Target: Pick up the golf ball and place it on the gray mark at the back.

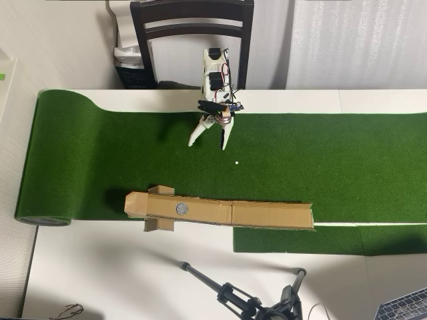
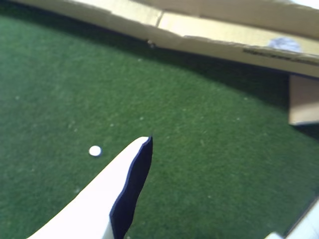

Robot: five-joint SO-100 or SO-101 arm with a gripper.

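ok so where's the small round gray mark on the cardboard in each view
Overhead view: small round gray mark on the left part of the long brown cardboard strip.
Wrist view: blurred, top right, on that cardboard.
Shared landmark: the tiny white dot on the green turf, in both.

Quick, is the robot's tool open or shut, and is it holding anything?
Tool: open and empty, fingers spread wide above the green turf.

Rough green turf (image 1: 333, 160), apparently matt cardboard channel (image 1: 267, 215)
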